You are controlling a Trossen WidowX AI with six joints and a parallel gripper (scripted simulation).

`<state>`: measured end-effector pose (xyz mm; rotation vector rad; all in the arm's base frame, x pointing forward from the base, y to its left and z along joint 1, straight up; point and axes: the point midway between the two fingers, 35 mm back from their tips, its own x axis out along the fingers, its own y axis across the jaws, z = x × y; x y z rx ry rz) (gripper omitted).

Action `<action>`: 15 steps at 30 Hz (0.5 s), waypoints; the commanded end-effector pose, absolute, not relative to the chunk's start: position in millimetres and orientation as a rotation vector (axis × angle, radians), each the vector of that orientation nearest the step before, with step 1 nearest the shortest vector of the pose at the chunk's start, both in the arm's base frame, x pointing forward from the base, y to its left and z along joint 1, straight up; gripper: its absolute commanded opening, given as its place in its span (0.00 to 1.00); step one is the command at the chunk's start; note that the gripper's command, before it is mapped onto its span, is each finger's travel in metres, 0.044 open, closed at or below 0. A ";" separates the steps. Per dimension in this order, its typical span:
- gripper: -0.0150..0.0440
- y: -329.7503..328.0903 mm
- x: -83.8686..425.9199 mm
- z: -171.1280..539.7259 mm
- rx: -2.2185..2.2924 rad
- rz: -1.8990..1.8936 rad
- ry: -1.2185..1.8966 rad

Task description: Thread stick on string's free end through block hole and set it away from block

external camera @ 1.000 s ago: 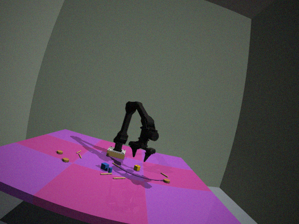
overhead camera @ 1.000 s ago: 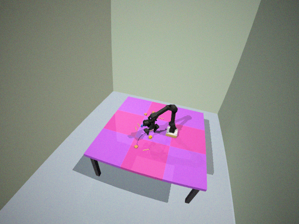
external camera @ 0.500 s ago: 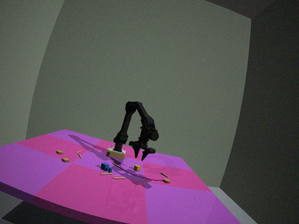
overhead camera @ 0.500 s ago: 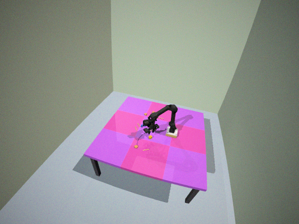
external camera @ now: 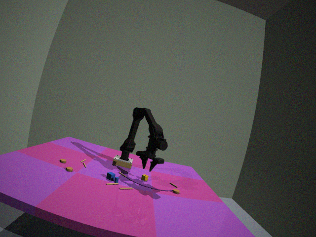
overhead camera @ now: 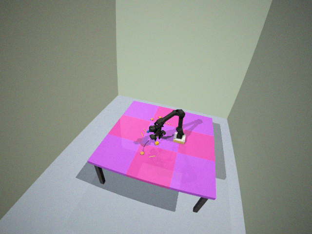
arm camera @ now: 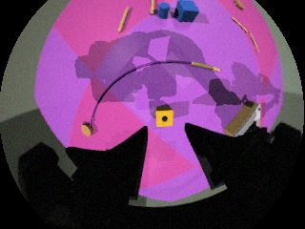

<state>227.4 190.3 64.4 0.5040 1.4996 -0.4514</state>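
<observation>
In the wrist view, the stick [external camera: 122,174] [arm camera: 205,66] lies upper right of the half-open, empty claw [overhead camera: 158,138] [external camera: 147,169] [arm camera: 166,126], its long axis nearly crosswise.

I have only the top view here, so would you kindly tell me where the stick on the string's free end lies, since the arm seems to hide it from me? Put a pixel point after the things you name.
Observer: The wrist view shows that stick [arm camera: 205,66] lying on the table, on the far end of the string [arm camera: 138,68] from its button [overhead camera: 142,153] [external camera: 176,191] [arm camera: 87,129].
Operator: Thank you. Does the yellow block [overhead camera: 157,143] [external camera: 144,177] [arm camera: 164,117] have a visible hole?
Observer: Yes, the wrist view shows a dark round hole [arm camera: 165,118] in it.
Operator: And is anything between the fingers?
Observer: No, the exterior view shows the end effector [external camera: 147,170] [arm camera: 166,126] partly open above the table, holding nothing.
</observation>
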 end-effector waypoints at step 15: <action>0.66 190.2 226.0 32.1 0.503 -0.463 1.509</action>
